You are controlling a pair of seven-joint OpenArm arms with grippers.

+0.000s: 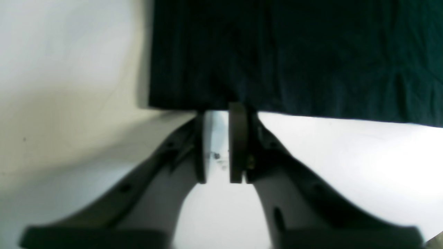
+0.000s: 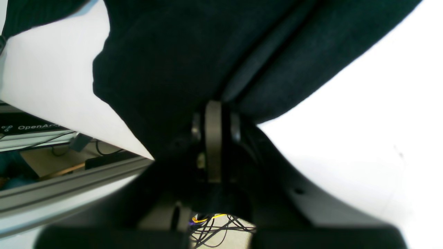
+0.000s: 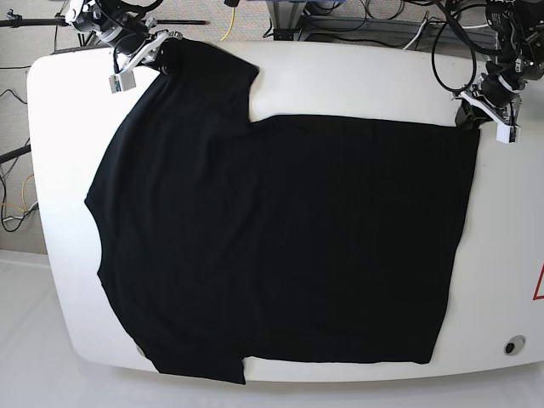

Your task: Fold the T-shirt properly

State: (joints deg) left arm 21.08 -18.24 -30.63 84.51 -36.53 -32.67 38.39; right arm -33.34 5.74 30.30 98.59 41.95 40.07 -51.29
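The black T-shirt (image 3: 280, 238) lies spread flat on the white table (image 3: 59, 170), with its sleeves toward the base view's left. My right gripper (image 3: 160, 53) is at the far left corner, shut on the cloth at the upper sleeve. In the right wrist view the gripper (image 2: 214, 112) pinches the T-shirt (image 2: 166, 62), and a fold ridge runs up from its tips. My left gripper (image 3: 478, 115) is at the shirt's far right hem corner. In the left wrist view the gripper (image 1: 218, 112) stands narrowly open, its tips at the edge of the T-shirt (image 1: 294, 52), with white table showing between the fingers.
Cables (image 3: 374, 17) and arm bases crowd the table's back edge. An aluminium rail (image 2: 69, 186) runs along the table edge near my right gripper. A round hole (image 3: 510, 345) and a red mark (image 3: 539, 285) sit at the table's right side.
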